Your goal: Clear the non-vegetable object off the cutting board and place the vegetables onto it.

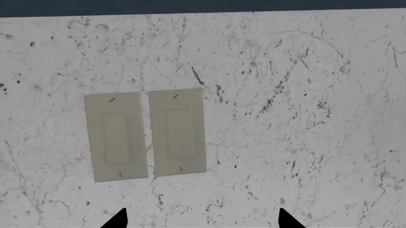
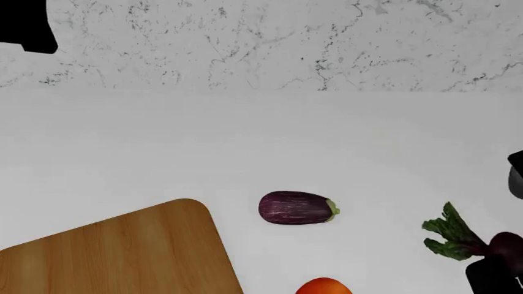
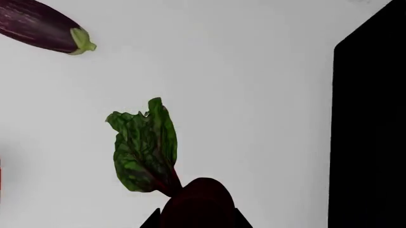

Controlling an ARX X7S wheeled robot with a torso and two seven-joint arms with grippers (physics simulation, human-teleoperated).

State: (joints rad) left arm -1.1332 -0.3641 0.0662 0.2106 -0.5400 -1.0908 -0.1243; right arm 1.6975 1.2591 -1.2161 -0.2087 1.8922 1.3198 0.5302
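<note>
The beet (image 3: 197, 204), a dark maroon bulb with green leaves (image 3: 142, 152), is off the cutting board at the counter's right (image 2: 503, 245). My right gripper (image 3: 197, 222) has a fingertip pressed against each side of the bulb. The wooden cutting board (image 2: 122, 257) lies at the front left with nothing on its visible part. The purple eggplant (image 2: 296, 207) rests on the white counter just right of the board. Only the tomato's (image 2: 324, 286) top shows, at the front edge. My left gripper (image 1: 203, 221) is open and empty, raised and facing the marble wall.
Two beige switch plates (image 1: 144, 135) are set in the marble backsplash (image 2: 261, 43). A large black shape (image 3: 368, 133) stands close beside the bulb, and a dark object (image 2: 516, 174) shows at the counter's right edge. My left arm (image 2: 29, 27) hangs at the upper left.
</note>
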